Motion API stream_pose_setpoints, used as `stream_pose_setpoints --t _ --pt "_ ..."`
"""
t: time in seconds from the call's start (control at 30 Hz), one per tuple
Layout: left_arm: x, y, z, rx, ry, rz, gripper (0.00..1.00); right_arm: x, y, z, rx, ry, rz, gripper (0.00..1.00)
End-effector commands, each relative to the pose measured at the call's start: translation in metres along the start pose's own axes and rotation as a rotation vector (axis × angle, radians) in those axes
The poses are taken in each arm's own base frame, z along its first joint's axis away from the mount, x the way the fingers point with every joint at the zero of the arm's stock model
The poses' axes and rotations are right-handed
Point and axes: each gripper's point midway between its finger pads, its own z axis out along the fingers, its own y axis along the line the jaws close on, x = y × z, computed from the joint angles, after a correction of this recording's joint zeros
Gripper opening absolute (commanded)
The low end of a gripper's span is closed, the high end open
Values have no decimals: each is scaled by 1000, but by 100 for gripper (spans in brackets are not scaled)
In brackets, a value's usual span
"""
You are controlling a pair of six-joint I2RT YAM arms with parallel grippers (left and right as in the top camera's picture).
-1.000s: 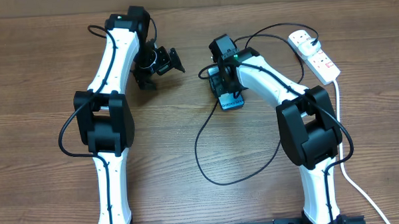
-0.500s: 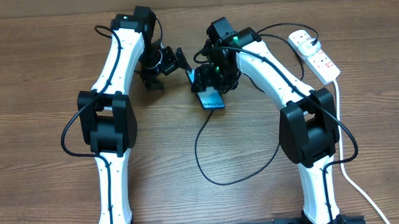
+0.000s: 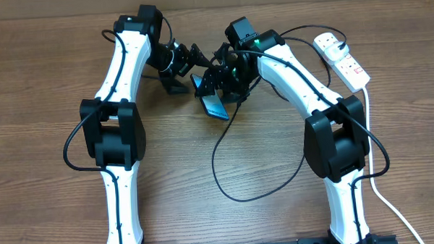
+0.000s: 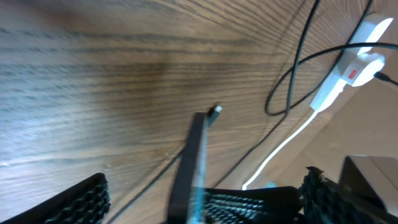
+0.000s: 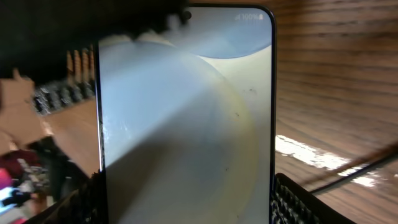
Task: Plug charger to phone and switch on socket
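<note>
Phone point(image 3: 213, 102) is clamped, tilted, in right gripper point(image 3: 226, 84); left gripper point(image 3: 188, 69) gapes empty alongside. Handover step appears in hand. Next: close left gripper on the phone to take it.

Phone point(image 4: 188, 169) edge-on between fingers point(image 4: 79, 203)

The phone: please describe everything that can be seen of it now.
The phone is a thin flat slab with a glossy pale blue screen and a narrow black rim. The right tool grips it by its long edges, tilted and apparently lifted off the table, screen toward that wrist camera. The open left tool is close beside it.
</note>
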Motion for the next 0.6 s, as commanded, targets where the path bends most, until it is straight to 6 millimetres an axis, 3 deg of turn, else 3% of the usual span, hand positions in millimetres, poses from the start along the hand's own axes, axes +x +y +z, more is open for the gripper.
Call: stream_pose_setpoints --t 0.0,0.1,0.3,0.43,0.53,0.57 --pt "5 -13 -3 37 13 -40 84 -2 24 -13 -101 -3 24 49" --pt "5 -13 -3 37 13 -60 77 -3 24 -13 -102 -3 48 49" --pt "5 -13 -3 37 13 -64 52 -8 27 -14 -113 -23 57 49" --pt "4 -12 -3 34 11 -64 47 -11 28 -14 -119 -33 64 49" --pt "4 -12 -3 34 11 -64 31 -11 29 -14 -120 -33 70 49" --pt "4 -12 -3 34 11 -64 29 -11 29 -14 -120 -33 70 49"
